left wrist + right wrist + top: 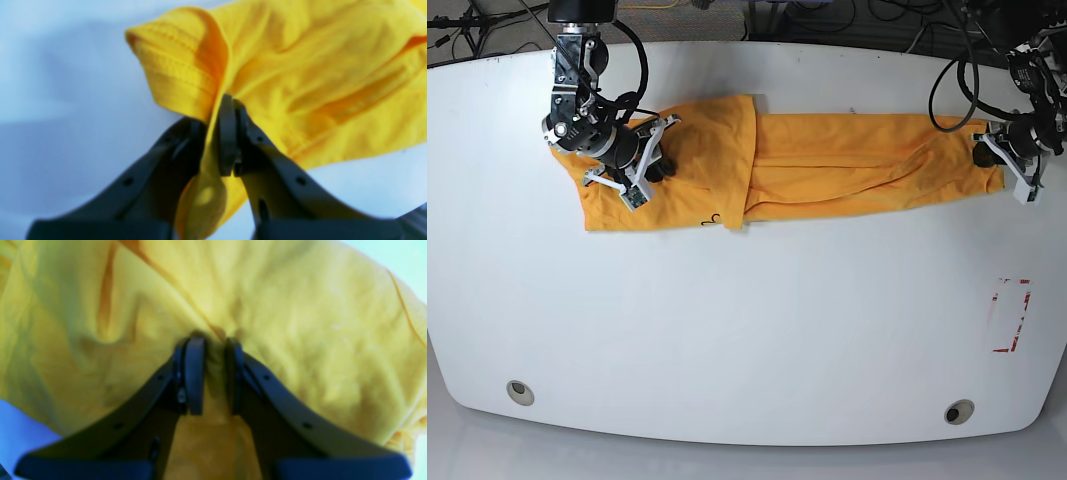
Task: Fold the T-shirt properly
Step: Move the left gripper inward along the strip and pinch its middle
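The orange-yellow T-shirt [847,165] lies stretched in a long, partly folded band across the far half of the white table [747,330]. A bit of black print [710,218] shows at its front edge. In the base view my right gripper [655,165] presses on the shirt's left part. The right wrist view shows that gripper [213,346] shut on a bunched ridge of the T-shirt [300,323]. My left gripper [984,155] sits at the shirt's right end. Up close, the left gripper [230,106] is shut on the T-shirt [317,66], next to a stitched hem [176,66].
A red rectangular marking [1010,315] is on the table near its right edge. Two round holes [519,392] [958,411] sit near the front corners. Cables [847,15] run behind the table's far edge.
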Robot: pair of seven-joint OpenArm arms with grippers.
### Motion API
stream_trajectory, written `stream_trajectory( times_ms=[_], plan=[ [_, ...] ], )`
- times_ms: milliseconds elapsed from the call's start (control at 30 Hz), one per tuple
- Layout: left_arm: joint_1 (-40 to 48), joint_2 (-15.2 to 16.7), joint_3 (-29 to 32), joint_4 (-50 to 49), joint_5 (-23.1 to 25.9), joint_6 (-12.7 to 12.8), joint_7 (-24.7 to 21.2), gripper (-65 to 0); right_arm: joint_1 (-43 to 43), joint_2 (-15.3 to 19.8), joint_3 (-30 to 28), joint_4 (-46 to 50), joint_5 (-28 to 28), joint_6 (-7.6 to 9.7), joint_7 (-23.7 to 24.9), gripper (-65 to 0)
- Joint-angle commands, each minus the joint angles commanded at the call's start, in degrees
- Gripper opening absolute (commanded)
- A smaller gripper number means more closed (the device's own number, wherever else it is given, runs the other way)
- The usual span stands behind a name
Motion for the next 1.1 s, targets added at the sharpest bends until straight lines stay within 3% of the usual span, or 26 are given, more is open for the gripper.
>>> stream_trajectory(
  times_ms=[233, 500, 1100],
  plan=[
    [2.73, 1.58, 7.65, 8.44, 0.0, 0.0, 0.0, -61.7, 0.0, 0.0, 0.0, 0.0, 0.0, 0.0, 0.0, -54.1],
    [4.13, 5.8, 16.53, 15.82, 0.0, 0.0, 0.0, -61.5, 0.0, 0.0, -0.09, 0.0, 0.0, 0.0, 0.09, -54.1],
    [-0.44, 17.14, 26.11, 15.56, 0.0, 0.0, 0.0, -61.2, 0.18, 0.0, -0.09, 0.0, 0.09, 0.0, 0.09, -54.1]
  ],
)
